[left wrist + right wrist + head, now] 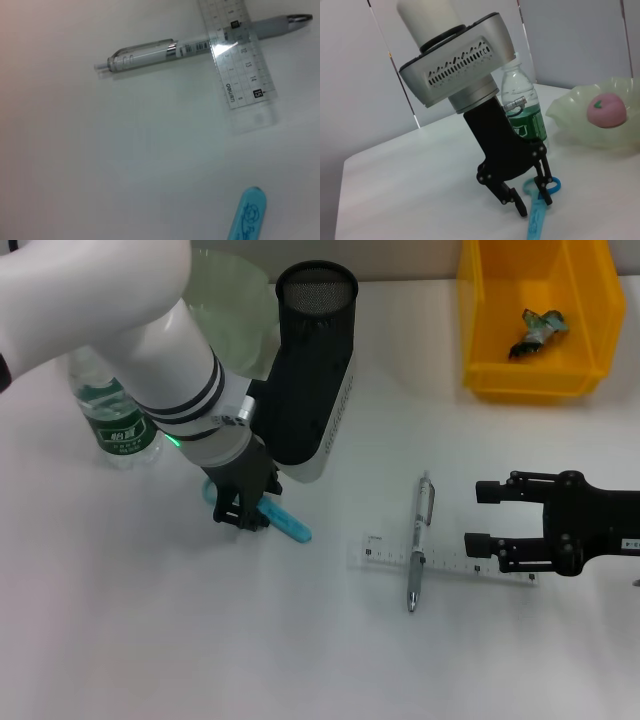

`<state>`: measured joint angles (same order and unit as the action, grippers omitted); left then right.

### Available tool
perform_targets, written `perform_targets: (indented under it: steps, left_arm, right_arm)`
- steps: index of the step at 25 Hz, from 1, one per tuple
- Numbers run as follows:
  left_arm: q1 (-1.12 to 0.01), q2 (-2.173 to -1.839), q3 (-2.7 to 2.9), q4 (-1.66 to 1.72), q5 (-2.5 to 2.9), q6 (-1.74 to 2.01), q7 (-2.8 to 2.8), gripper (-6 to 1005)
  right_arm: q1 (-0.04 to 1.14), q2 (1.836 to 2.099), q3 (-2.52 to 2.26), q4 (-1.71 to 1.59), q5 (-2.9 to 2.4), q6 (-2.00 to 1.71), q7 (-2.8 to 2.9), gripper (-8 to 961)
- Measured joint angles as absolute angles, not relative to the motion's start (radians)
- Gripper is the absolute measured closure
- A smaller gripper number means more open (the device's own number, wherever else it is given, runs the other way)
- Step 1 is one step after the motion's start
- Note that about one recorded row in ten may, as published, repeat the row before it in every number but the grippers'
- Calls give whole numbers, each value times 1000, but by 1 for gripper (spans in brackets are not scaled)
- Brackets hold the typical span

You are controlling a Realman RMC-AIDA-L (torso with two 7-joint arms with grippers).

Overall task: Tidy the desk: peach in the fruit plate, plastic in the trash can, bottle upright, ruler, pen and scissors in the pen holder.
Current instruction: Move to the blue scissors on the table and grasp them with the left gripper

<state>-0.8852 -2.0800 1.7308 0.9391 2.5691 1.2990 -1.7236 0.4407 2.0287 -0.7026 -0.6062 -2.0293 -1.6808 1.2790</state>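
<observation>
Left hand [242, 512] lower left of centre, fingers spread, straddling blue scissors [285, 521] on bench [150, 640]. Right hand [488, 517] right edge, released, beside ruler [440, 560] and pen [418, 545].

Bare table [140, 640] around scissors [290, 525]; pen holder [315, 360] crowds behind.

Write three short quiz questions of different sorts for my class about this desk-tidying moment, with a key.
1. True or false: the peach already lies in the fruit plate.
2. Which item is the left gripper placed over? A) pen B) scissors C) ruler
3. Fill in: the pen lies across the ____.

Key:
1. True.
2. B; its open fingers straddle the blue handle end, while the right gripper hovers open beside the ruler.
3. Ruler.
</observation>
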Motion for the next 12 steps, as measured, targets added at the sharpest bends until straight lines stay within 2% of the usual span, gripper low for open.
perform_targets:
  steps: [12]
  left_arm:
    - [-889, -2080, 1756, 936, 2569, 1291, -1728, 648]
  right_arm:
    - [441, 2028, -703, -606, -2029, -1684, 1278, 201]
